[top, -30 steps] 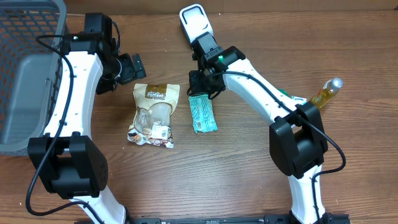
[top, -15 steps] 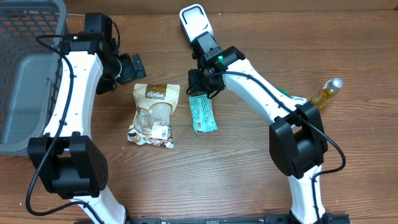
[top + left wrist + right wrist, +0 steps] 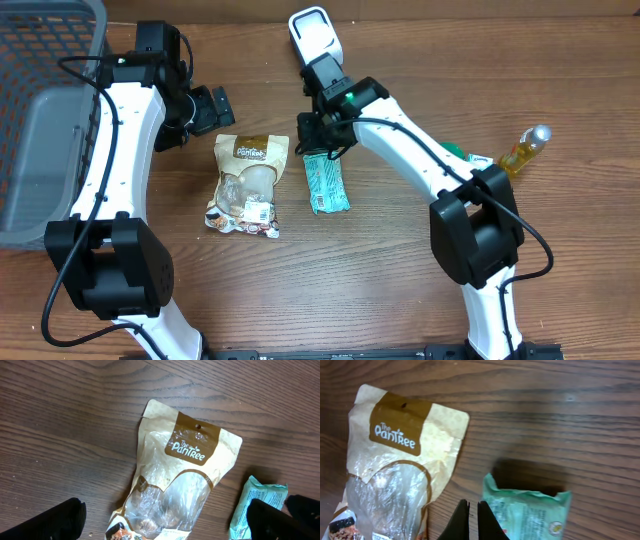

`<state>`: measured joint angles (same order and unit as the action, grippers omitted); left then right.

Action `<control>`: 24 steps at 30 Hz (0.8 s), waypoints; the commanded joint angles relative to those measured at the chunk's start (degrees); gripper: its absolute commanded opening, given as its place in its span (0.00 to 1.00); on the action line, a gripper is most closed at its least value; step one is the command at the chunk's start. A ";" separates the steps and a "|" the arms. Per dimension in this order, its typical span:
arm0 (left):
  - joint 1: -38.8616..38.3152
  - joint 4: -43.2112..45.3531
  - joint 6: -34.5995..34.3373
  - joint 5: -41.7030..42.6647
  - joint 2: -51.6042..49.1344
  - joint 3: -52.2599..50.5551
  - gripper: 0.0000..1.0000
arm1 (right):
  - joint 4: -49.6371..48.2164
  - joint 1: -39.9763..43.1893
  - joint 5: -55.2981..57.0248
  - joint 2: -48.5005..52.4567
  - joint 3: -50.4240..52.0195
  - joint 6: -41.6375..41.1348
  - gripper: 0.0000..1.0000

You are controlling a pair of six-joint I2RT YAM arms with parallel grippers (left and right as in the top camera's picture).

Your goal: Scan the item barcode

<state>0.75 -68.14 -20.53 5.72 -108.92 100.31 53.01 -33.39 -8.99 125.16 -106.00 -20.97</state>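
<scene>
The green packet (image 3: 327, 184) lies flat on the table (image 3: 400, 280), just right of the tan pouch (image 3: 246, 185). The right gripper (image 3: 318, 142) hangs at the packet's top edge, fingers clenched together on nothing. The left gripper (image 3: 207, 106) sits beyond the pouch's top end, fingers spread wide and empty.

Wears white shells between black joint blocks on left arm (image 3: 125, 120) and right arm (image 3: 410, 140); trails black cables (image 3: 70, 62); glows with a green light (image 3: 351, 97).
</scene>
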 commanded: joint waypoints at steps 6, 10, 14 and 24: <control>-0.07 0.00 0.85 -0.33 -0.17 -0.59 1.00 | -1.81 -2.71 0.35 5.79 -0.09 -0.24 0.04; -0.07 0.00 0.85 -0.31 -0.17 -0.59 1.00 | -1.99 -2.93 0.66 6.82 -0.09 -0.22 0.04; -0.07 0.00 0.85 -0.31 -0.17 -0.59 1.00 | -1.20 -2.45 6.10 6.82 -0.09 -0.26 0.04; -0.07 0.00 0.85 -0.31 -0.17 -0.59 1.00 | 3.96 1.05 10.03 6.80 -0.11 -9.03 0.04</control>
<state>0.75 -68.14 -20.53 5.72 -108.92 100.31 56.38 -33.91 -0.99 132.18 -105.95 -26.13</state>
